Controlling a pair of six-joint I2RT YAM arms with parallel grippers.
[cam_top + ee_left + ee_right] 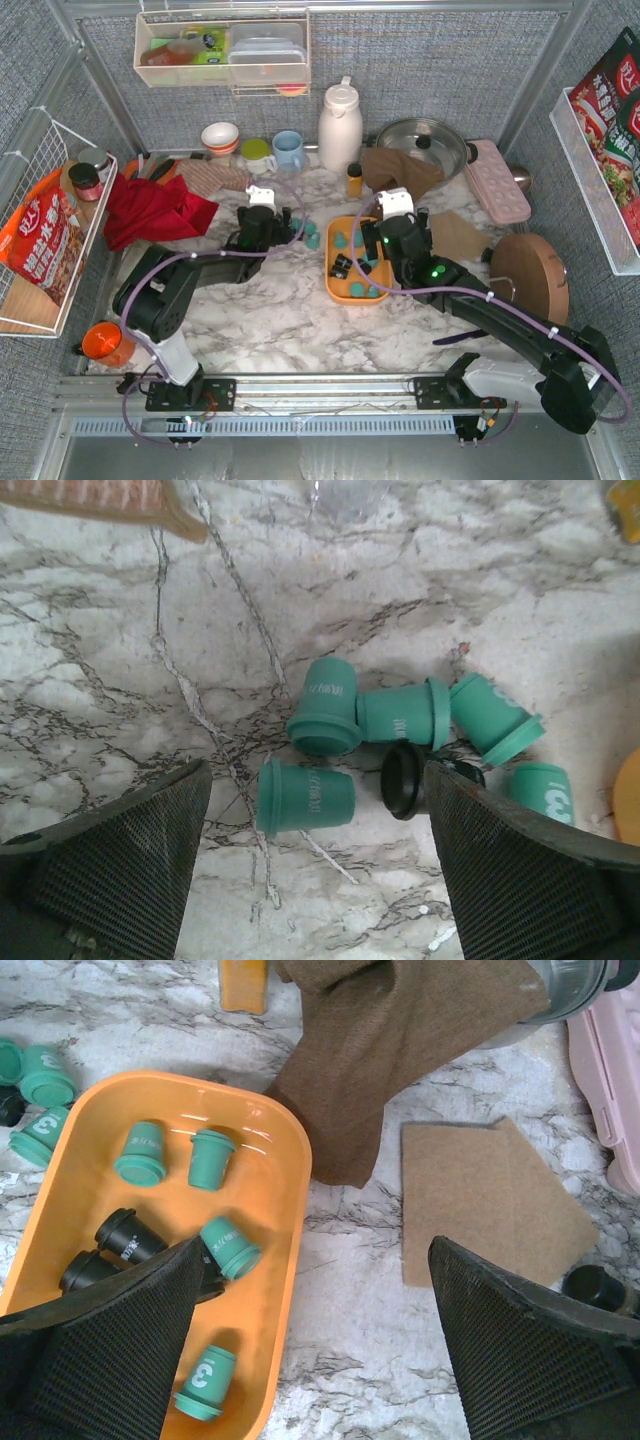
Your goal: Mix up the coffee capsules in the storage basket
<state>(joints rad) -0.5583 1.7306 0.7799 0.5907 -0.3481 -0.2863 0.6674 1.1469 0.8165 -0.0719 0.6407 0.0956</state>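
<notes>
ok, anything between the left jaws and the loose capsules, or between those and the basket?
Nothing visible. The left jaws stand open right over the loose capsules, with only bare table around them. The stretch from the capsules to the basket on their right looks clear too.
</notes>
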